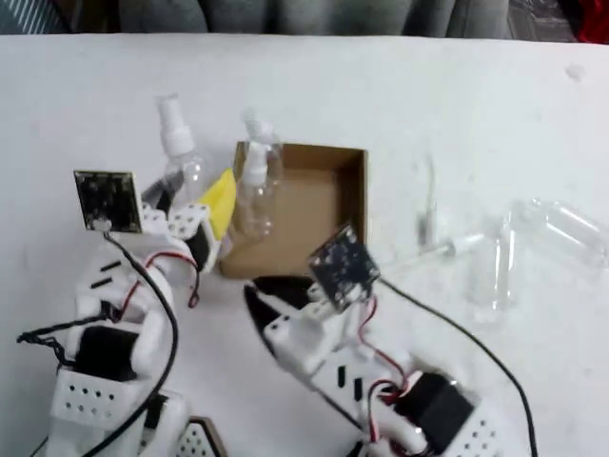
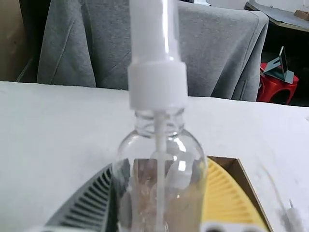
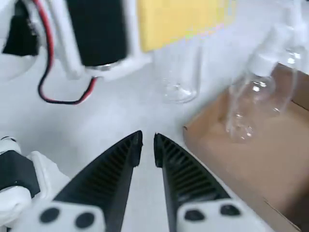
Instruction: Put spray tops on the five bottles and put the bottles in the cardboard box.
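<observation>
Standing upright just beside the cardboard box point(image 1: 319, 214), the clear bottle point(image 2: 159, 154) is clamped round its belly by the left gripper point(image 2: 159, 205), its white spray top point(image 2: 157, 82) already on. It looks light, thin-walled and slippery, so I'd hold the body, never the top. The right gripper point(image 3: 146, 145) hangs over the bench point(image 1: 476, 95), jaws barely parted, holding nothing.

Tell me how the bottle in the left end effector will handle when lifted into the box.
The bottle looks empty and clear, so probably light. Its smooth round wall could slip or twist in the left end effector. Tall and narrow under its spray top, it may tip when set down.
</observation>
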